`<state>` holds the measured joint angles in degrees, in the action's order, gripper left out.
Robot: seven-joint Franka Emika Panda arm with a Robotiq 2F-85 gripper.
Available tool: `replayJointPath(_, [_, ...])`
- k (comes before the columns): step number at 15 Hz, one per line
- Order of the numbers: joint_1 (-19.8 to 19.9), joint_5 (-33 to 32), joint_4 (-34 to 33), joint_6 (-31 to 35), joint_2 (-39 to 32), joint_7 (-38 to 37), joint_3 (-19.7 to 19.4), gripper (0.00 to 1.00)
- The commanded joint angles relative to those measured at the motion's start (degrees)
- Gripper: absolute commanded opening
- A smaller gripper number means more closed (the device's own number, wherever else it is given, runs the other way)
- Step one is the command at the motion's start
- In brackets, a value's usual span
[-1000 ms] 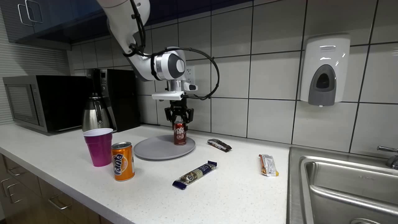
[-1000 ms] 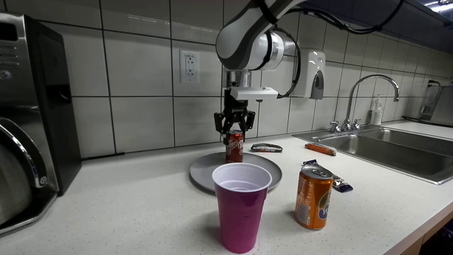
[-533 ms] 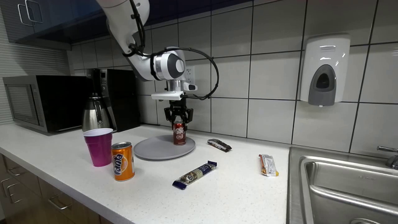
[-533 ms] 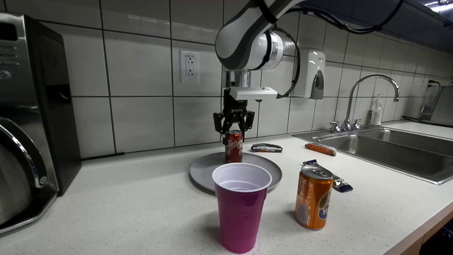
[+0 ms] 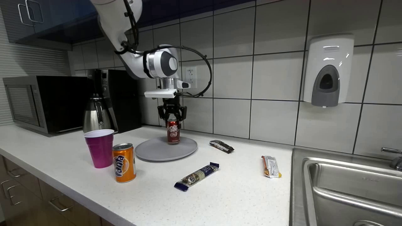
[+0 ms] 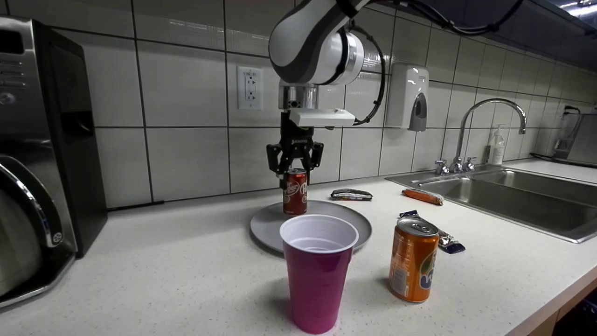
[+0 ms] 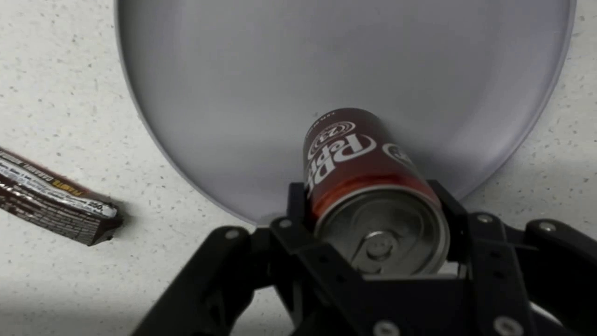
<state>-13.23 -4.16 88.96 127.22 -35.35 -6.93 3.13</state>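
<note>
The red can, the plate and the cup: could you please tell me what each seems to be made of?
Red can: likely aluminium, glossy print, bare metallic lid with pull tab.
Plate: perhaps plastic, or coated metal; matte grey, only soft highlights.
Cup: probably plastic; shiny purple outside, white and faintly ringed inside.

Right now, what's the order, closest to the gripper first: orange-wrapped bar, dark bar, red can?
In an exterior view:
1. Red can: held upright in the gripper.
2. Dark bar: on the counter, right of the plate in the picture.
3. Orange-wrapped bar: farther right, beside the sink.
</note>
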Motion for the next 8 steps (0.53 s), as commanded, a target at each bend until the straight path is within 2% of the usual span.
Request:
replayJointPath(1, [-1.2,-1.1,2.6,-1.7,4.0,-1.0,0.5,0.38])
replayJointPath(8, [-3.8,-1.3,4.5,-2.1,6.0,-1.3,1.8,0.38])
